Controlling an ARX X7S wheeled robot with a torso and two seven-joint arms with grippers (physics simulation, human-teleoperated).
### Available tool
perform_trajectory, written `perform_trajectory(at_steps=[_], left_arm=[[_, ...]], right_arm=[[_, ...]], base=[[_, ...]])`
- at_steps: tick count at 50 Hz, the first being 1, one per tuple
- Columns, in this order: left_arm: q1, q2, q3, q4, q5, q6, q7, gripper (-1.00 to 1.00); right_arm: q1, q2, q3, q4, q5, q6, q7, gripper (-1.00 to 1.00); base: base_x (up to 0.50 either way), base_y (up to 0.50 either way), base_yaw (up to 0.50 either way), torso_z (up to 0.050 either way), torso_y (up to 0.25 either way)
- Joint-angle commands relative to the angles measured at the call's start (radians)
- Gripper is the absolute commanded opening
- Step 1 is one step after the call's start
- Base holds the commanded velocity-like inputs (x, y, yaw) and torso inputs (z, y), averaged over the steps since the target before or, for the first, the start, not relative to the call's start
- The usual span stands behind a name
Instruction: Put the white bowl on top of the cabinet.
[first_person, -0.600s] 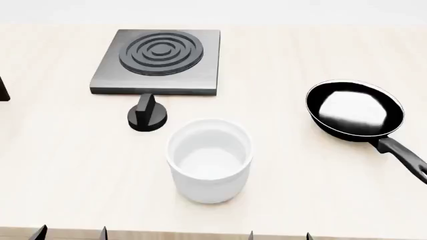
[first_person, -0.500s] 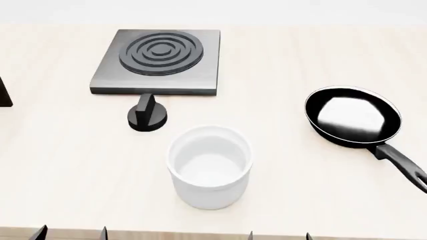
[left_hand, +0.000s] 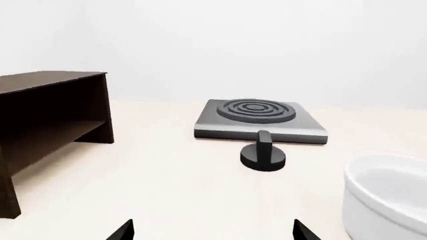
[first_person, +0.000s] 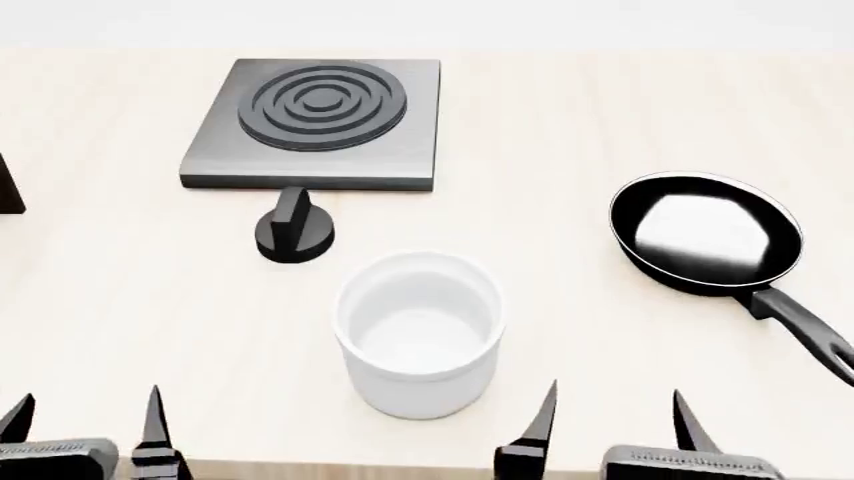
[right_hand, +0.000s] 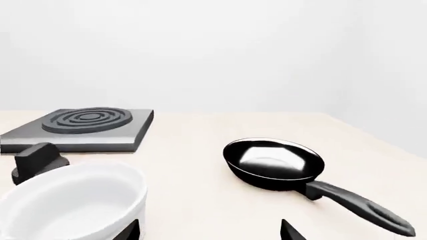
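Observation:
The white bowl stands upright on the light table, in the near middle of the head view. It also shows in the left wrist view and the right wrist view. The cabinet is a dark brown open-sided box off to the left; only a sliver of it shows at the head view's left edge. My left gripper is open and empty near the front edge, left of the bowl. My right gripper is open and empty, right of the bowl. Both grippers are apart from the bowl.
A grey square stove plate with rings lies at the back. A black knob stands between it and the bowl. A black frying pan lies at the right, handle pointing to the near right.
Both grippers have come up into the head view from the bottom edge, toward the bowl. The bowl, pan and stove plate have not moved.

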Motion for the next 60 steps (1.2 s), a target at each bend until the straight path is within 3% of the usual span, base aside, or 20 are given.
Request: perform_trajectory(at_steps=[1, 5, 16, 21, 33, 60], left_arm=[[-0.132, -0.037, -0.054, 0.173, -0.045, -0.216, -0.071, 1.00], [-0.224, -0.041, -0.102, 0.227, -0.081, -0.319, -0.105, 1.00], [-0.389, -0.054, -0.213, 0.216, -0.144, -0.374, -0.160, 1.00], [-0.362, -0.058, -0.236, 0.185, -0.138, -0.302, -0.161, 1.00], [-0.367, -0.065, -0.264, 0.179, -0.150, -0.307, -0.194, 1.00], [-0.350, -0.078, -0.237, 0.183, -0.164, -0.294, -0.209, 1.00]], right_arm=[[0.142, 0.051, 0.058, -0.251, 0.027, 0.312, 0.051, 1.00], [0.239, 0.071, 0.123, -0.318, 0.048, 0.422, 0.072, 1.00], [0.373, 0.130, 0.233, -0.402, 0.093, 0.573, 0.079, 1.00], [0.408, 0.142, 0.289, -0.423, 0.108, 0.592, 0.085, 1.00], [0.413, 0.161, 0.344, -0.410, 0.106, 0.562, 0.098, 1.00], [0.397, 0.166, 0.328, -0.397, 0.114, 0.535, 0.099, 1.00]], base=[[0.00, 0.00, 0.00, 0.000, 0.000], [0.00, 0.00, 0.00, 0.000, 0.000], [0.00, 0.00, 0.00, 0.000, 0.000], [0.00, 0.00, 0.00, 0.000, 0.000], [0.00, 0.02, 0.00, 0.000, 0.000], [0.00, 0.50, 0.00, 0.000, 0.000]])
